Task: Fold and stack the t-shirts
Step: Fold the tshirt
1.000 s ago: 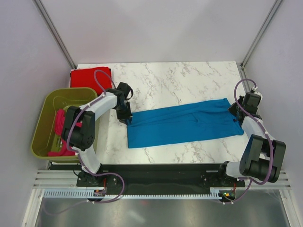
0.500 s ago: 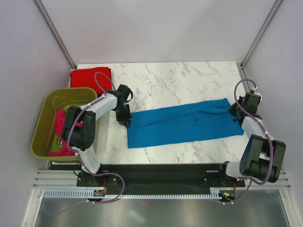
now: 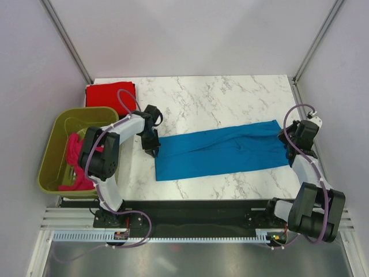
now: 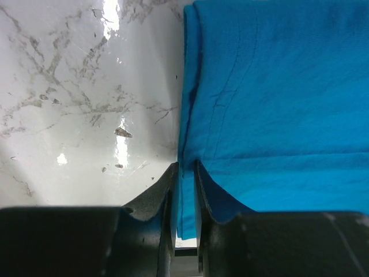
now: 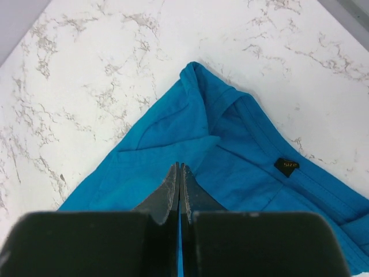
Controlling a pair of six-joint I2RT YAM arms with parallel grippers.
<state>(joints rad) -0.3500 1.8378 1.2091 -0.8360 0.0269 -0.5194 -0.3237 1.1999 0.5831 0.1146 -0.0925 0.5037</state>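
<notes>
The bright blue t-shirt [image 3: 222, 151] lies folded lengthwise in a long strip across the marble table [image 3: 219, 98]. My left gripper [image 3: 153, 147] is at its left end, jaws nearly shut with the shirt's edge [image 4: 185, 190] pinched between them. My right gripper [image 3: 287, 140] is at the collar end. Its jaws are pressed together [image 5: 179, 166] above the blue cloth with nothing between them, beside the neckline and size tag [image 5: 286, 166]. The red t-shirt [image 3: 110, 93] lies folded at the back left. The magenta-pink t-shirt [image 3: 74, 160] is bunched in the tub.
The olive-green plastic tub [image 3: 57, 135] stands off the table's left edge, beside the left arm. Frame posts rise at the back corners. Bare marble shows behind and in front of the blue shirt.
The right arm's wrist has shifted a little right and toward the near edge. The left gripper stays at the shirt's left end. The blue shirt has barely moved.
</notes>
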